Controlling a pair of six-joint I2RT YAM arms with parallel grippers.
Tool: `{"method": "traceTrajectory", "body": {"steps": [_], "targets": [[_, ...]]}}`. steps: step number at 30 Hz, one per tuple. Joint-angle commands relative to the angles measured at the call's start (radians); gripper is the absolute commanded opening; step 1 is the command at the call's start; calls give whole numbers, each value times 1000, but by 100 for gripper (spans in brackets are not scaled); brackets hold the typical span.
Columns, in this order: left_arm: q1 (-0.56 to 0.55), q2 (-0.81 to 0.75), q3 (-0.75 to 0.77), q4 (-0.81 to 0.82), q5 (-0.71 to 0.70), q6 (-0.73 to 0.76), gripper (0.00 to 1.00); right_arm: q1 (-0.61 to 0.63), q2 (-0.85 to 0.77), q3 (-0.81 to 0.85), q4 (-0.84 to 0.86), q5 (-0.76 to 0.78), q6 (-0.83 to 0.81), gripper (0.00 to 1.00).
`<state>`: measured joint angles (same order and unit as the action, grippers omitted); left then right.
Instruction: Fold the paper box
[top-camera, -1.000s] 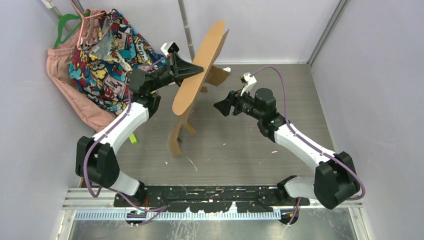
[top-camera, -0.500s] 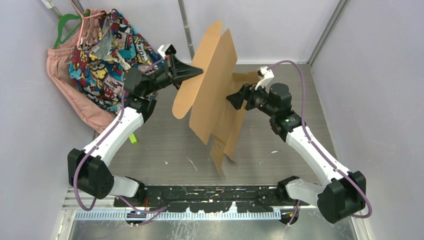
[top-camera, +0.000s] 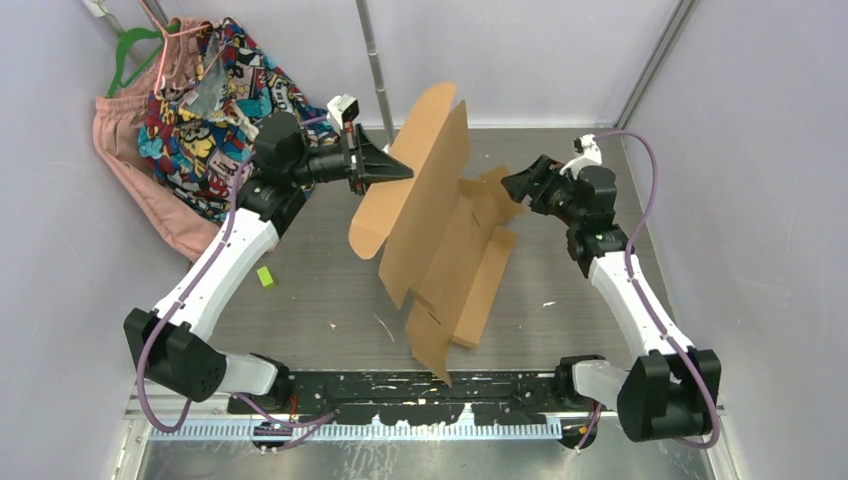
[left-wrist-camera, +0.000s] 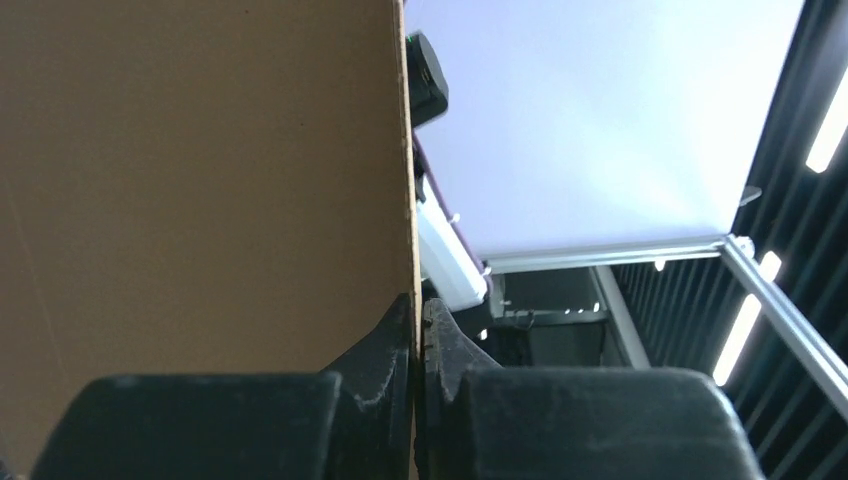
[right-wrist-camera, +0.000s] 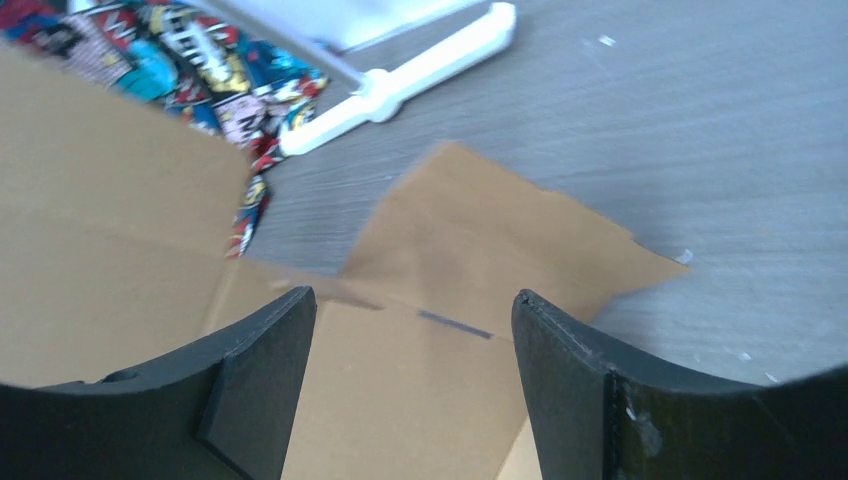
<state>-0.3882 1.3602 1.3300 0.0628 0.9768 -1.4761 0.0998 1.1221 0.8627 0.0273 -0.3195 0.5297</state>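
unfolded brown paper box (top-camera: 440, 235), tilted upright

Bright, even overhead light — faint shadows on the tabletop (top-camera: 320, 290). Right wrist view slightly blurred; strip lights (left-wrist-camera: 745, 325) glare in the left.

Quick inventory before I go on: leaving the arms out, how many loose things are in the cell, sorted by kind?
Cardboard: 1, the paper box
Clothing: 2, comic-print garment and pink garment
Hangers: 2, green hanger and pink hanger
Small bits: 1, small green piece
Total: 6
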Motion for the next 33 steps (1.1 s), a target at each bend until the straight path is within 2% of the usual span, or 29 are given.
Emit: {"method": "traceTrajectory", "body": {"steps": [1,7,12,17,29,33], "targets": [[-15,-26,47,-167,59,201,6,-69,63,-35,60,41,93,77],[-71,-3,93,-270,54,308,4,-139,142,-85,128,60,143,77],[-110,21,122,-269,36,321,3,-156,171,-136,158,73,149,77],[-118,57,213,-384,16,406,3,-158,140,-201,206,5,158,70],[-55,193,502,-621,18,564,2,-146,-134,-196,-63,-89,97,65],[-32,212,538,-649,37,577,2,-120,-139,-229,-83,-121,102,60]]}}
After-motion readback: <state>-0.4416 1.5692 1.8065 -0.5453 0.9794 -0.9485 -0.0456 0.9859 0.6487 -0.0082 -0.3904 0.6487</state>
